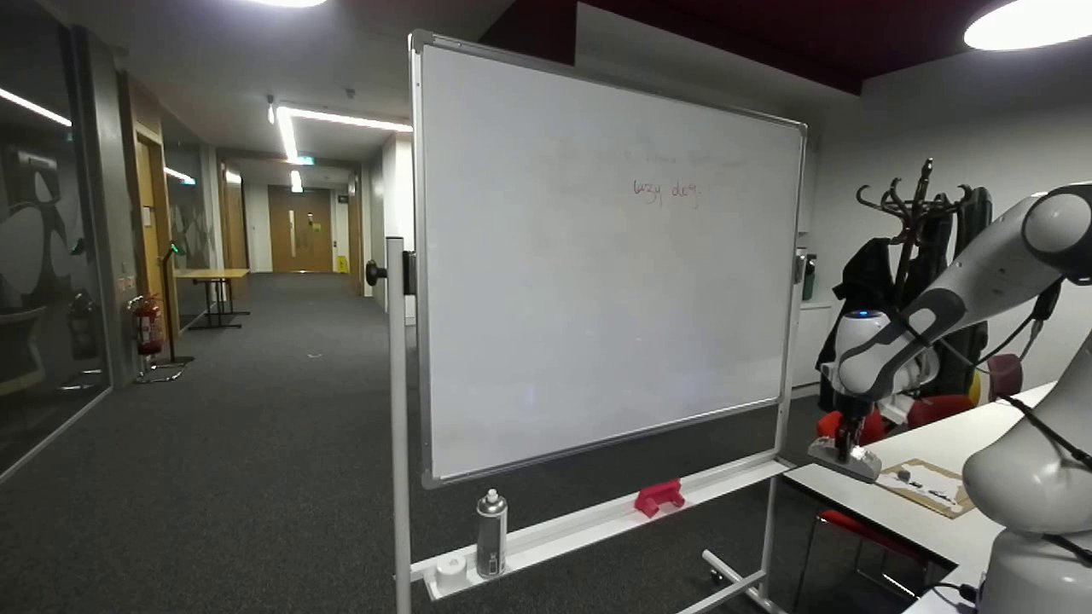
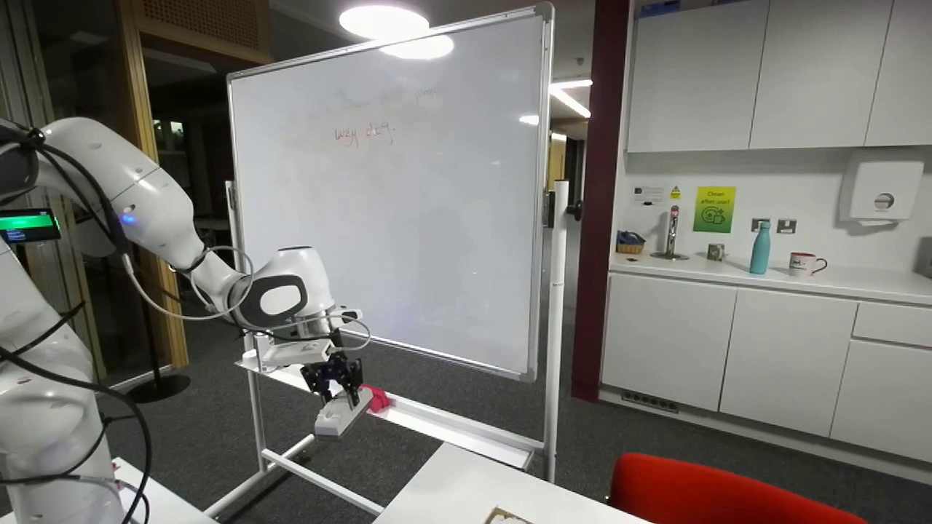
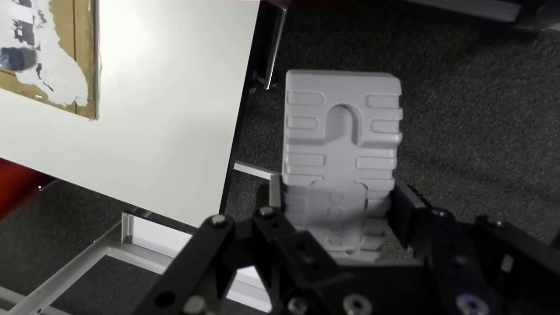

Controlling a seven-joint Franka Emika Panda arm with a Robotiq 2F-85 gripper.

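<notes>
The gripper [image 3: 339,200] is pinching a pale grey eraser block [image 3: 341,162]. Its two fingers [image 3: 404,205] are standing apart by the width of the block and are pressing against its long sides. The block is hanging in the air; in the wrist view it is showing against the dark carpet [image 3: 472,131], just beside the edge of the white tabletop [image 3: 175,109].

A cardboard piece [image 3: 82,46] carrying torn white paper [image 3: 57,70] and a small grey lump [image 3: 12,59] is lying on the tabletop. A red chair [image 2: 713,489] is standing beside it. In both exterior views, a whiteboard [image 1: 597,298] is standing on a metal frame [image 1: 398,409]. On the tray [image 1: 580,538] below, a spray can [image 1: 492,537] is standing upright beside a small white item [image 1: 450,570]; a red holder [image 1: 659,497] is resting well apart from them. A tap [image 2: 673,233], a teal bottle [image 2: 760,249] and a mug [image 2: 802,264] are standing along a white wall [image 2: 819,185].

Red handwriting [image 1: 665,191] on the whiteboard is apparently reading "lazy dog."; faint traces are showing above. A yellow-green sign [image 2: 714,209] is reading "Clean after use!" Raised lettering [image 3: 336,205] on the block is showing too indistinctly to read.
</notes>
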